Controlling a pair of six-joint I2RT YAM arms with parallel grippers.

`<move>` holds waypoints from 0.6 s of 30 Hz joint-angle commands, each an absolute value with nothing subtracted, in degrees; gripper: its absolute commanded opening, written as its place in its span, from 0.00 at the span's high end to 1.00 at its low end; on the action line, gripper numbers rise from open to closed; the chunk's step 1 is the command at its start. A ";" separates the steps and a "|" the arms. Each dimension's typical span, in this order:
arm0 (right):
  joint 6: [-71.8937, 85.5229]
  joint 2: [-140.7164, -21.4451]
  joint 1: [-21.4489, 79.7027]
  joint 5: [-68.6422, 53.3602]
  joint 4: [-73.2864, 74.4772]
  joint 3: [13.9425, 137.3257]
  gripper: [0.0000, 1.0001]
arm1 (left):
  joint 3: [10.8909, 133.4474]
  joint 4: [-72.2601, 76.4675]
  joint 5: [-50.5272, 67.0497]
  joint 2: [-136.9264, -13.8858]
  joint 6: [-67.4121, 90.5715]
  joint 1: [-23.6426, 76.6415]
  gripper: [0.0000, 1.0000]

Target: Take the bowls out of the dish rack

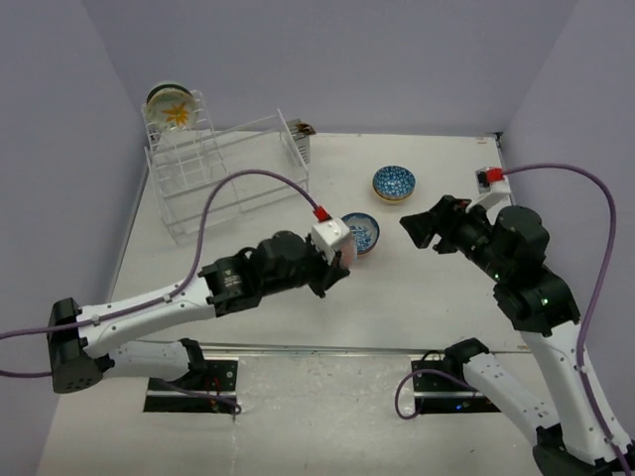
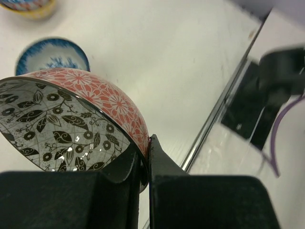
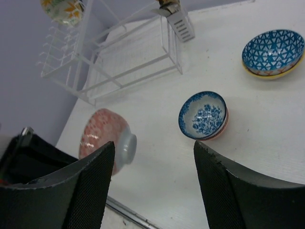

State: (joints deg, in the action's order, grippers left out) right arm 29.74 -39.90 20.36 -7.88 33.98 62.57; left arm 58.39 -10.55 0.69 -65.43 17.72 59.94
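Observation:
My left gripper [image 1: 333,262] [image 2: 146,143] is shut on the rim of an orange-red bowl [image 2: 102,98] [image 3: 101,135] with a black-and-white leaf pattern inside, held on its side above the table. A blue floral bowl [image 1: 363,233] [image 3: 203,115] [image 2: 51,54] sits on the table just beyond it. Farther back rests a blue triangle-pattern bowl [image 1: 394,183] [image 3: 272,50]. The white dish rack [image 1: 223,177] [image 3: 127,58] stands at the back left, with a yellow flower bowl [image 1: 172,107] [image 3: 63,10] on its tall tier. My right gripper [image 1: 422,230] [image 3: 155,149] hovers open and holds nothing.
A slotted holder [image 1: 298,136] [image 3: 179,23] hangs on the rack's right end. The blue triangle bowl rests in a yellow-rimmed bowl [image 2: 29,8]. A metal rail [image 1: 327,349] runs along the table's near edge. Purple walls close in on the left and back.

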 commanded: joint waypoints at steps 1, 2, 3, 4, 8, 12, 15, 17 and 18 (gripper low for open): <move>25.50 -48.15 22.49 -13.27 44.89 64.16 0.31 | 57.13 -15.81 -12.97 -67.92 5.22 71.58 1.00; 25.31 -49.03 23.63 -12.84 45.17 64.33 0.31 | 56.87 -16.43 -13.88 -68.64 3.53 73.54 1.00; 25.14 -50.44 24.51 -12.14 45.26 64.16 0.30 | 56.52 -17.04 -14.23 -69.34 1.78 75.22 1.00; 24.79 -51.15 25.57 -12.39 45.26 64.07 0.30 | 56.08 -17.14 -14.15 -70.22 0.45 76.54 1.00; 23.21 -55.36 29.79 -15.21 46.40 63.81 0.28 | 54.06 -17.66 -12.05 -71.37 -9.48 82.08 1.00; 22.15 -59.50 34.35 -11.44 49.83 64.42 0.26 | 55.97 -22.65 -7.92 -73.99 -13.44 82.53 1.00; 21.36 -61.96 38.22 -8.70 52.82 63.63 0.26 | 58.87 -27.14 -7.38 -75.93 -14.85 82.53 1.00; 21.01 -63.80 41.56 -8.00 53.96 62.50 0.26 | 60.46 -29.26 -7.12 -77.69 -15.64 82.53 1.00; 21.01 -64.42 42.70 -7.65 54.14 62.23 0.27 | 62.21 -31.36 -6.95 -78.83 -15.99 82.53 1.00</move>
State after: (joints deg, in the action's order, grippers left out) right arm 22.79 -62.78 39.72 -9.96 50.74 62.87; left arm 56.53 -27.70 -7.49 -77.60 -11.03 82.52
